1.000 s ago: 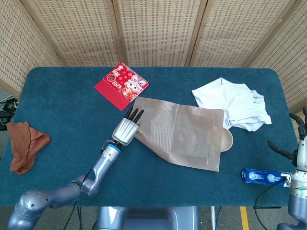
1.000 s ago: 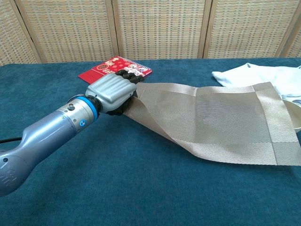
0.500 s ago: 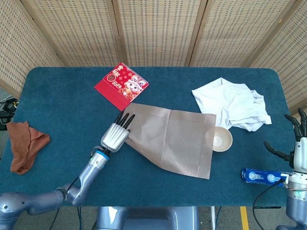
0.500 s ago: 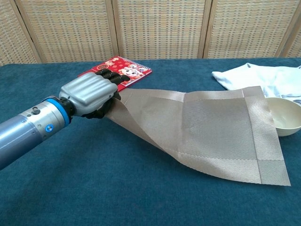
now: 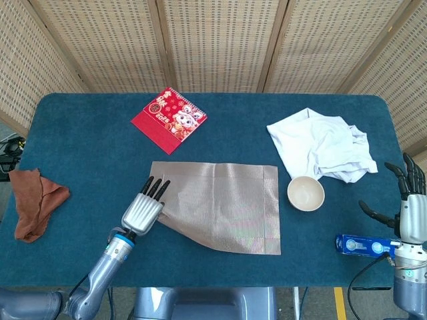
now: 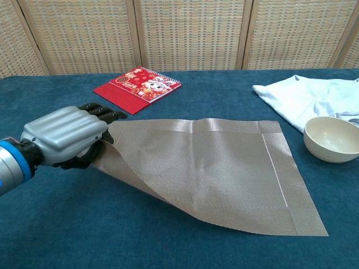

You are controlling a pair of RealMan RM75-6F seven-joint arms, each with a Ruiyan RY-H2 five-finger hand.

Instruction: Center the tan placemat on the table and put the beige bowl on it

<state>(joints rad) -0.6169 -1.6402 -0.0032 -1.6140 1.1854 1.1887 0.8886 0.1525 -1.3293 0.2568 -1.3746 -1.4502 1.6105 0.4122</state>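
Left hand (image 5: 142, 211) grips the placemat (image 5: 223, 203) by its left edge; bowl (image 5: 305, 193) sits just right of it, nearer the spread-fingered, empty right hand (image 5: 407, 208)

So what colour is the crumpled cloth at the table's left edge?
Rust brown cloth, clearest in the head view.

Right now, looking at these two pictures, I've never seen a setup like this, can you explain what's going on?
This is a two-armed robot with humanlike hands at a blue table. One picture looks down from its head, the other looks forward from its chest. Its left hand grips the edge of a tan placemat. Its right hand waits open at the table's edge, holding nothing. A beige bowl sits beside the mat, not touching it. Also lying there: a red booklet, white cloth, brown rag and a blue box.
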